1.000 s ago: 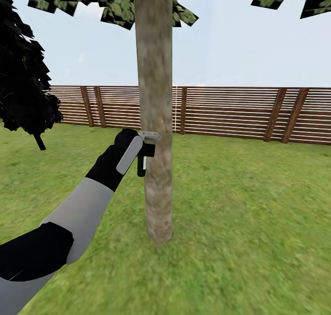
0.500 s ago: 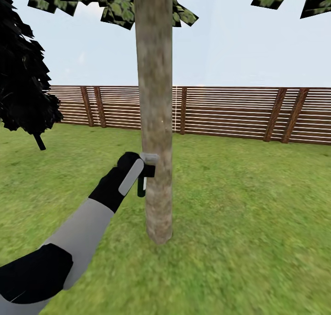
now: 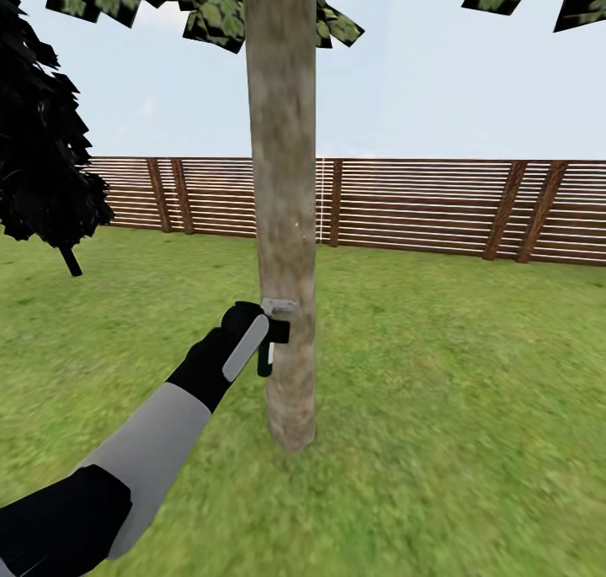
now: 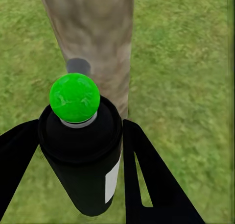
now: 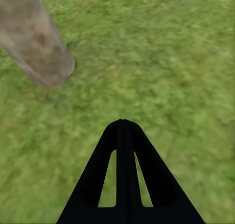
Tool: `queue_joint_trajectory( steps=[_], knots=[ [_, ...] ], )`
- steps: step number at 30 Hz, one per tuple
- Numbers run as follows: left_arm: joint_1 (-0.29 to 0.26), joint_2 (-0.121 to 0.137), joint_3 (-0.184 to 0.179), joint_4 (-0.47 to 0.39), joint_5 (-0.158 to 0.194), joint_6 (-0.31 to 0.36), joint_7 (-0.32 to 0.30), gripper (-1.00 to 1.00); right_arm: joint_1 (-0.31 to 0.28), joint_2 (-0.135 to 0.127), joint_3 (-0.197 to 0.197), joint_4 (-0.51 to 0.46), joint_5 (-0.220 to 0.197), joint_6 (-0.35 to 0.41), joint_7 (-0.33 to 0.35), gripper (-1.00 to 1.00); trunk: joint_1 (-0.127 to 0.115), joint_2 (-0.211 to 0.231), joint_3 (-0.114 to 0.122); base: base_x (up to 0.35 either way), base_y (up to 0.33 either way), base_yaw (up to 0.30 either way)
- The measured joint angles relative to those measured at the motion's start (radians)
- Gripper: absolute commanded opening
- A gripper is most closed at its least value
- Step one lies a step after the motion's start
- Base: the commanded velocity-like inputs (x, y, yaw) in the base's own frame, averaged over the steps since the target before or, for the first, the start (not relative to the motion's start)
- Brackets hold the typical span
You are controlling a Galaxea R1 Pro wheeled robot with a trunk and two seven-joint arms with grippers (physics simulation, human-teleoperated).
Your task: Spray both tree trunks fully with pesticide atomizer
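A: Clamping from both sides, the two black fingers point(image 4: 147, 180) of the left gripper point(image 3: 268, 341) are seen closed on the small dark-bodied pesticide atomizer with the pale grey head and bright green cap point(image 4: 81, 140); no slack is visible between pad and can.

B: And where is the atomizer held?

A: It is held just beside the thick mottled grey-brown tree trunk point(image 3: 284, 224), low on the column, with the nozzle turned toward the bark. Whether it touches the bark cannot be told.

B: What is called for here?

A: The nozzle should be kept square to the bark and a small gap preserved, so the spray is spread rather than blocked. Coverage is probably best built in slow vertical passes, with the base near the green grass lawn point(image 3: 454, 392) not skipped. A tiny white speck can be made out on the bark.

B: The other arm?

A: The right gripper point(image 5: 123, 122) is seen shut with nothing in it, pointed at the grass.
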Motion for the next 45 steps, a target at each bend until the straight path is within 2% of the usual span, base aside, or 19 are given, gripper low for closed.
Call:
queue_joint_trajectory(
  steps=[10,15,20,25,34,45],
  knots=[
    [0.003,0.0,0.0,0.003,0.001,-0.03,-0.007,-1.0,0.0,0.0,0.0,0.001,0.0,0.0,0.0,-1.0,0.0,0.0,0.0,0.116,0.0,0.0],
    [0.045,0.001,0.0,0.005,0.001,-0.047,-0.007,-1.0,0.0,0.0,0.0,0.0,0.0,0.0,0.0,-1.0,0.0,0.0,0.0,0.013,0.0,0.0],
    [0.132,0.002,-0.002,0.005,-0.002,-0.093,-0.007,-1.0,0.0,0.0,0.0,-0.001,0.0,-0.001,0.0,-1.0,0.0,0.0,0.0,0.001,0.0,0.0],
    [0.18,0.006,-0.002,0.006,-0.006,-0.134,-0.007,-1.0,0.0,0.0,0.001,-0.001,0.0,-0.002,0.0,-1.0,0.0,0.0,0.0,0.026,0.015,0.0],
    [0.226,0.007,-0.002,0.016,-0.007,-0.166,-0.019,-1.0,0.0,0.0,0.002,-0.001,-0.001,-0.002,0.0,-1.0,0.0,0.0,0.0,0.105,0.218,-0.035],
    [0.241,0.007,-0.003,0.028,-0.007,-0.169,-0.041,-1.0,0.0,0.0,0.002,-0.002,-0.001,-0.002,0.0,-1.0,0.0,0.0,0.0,0.003,0.183,-0.128]
  ],
)
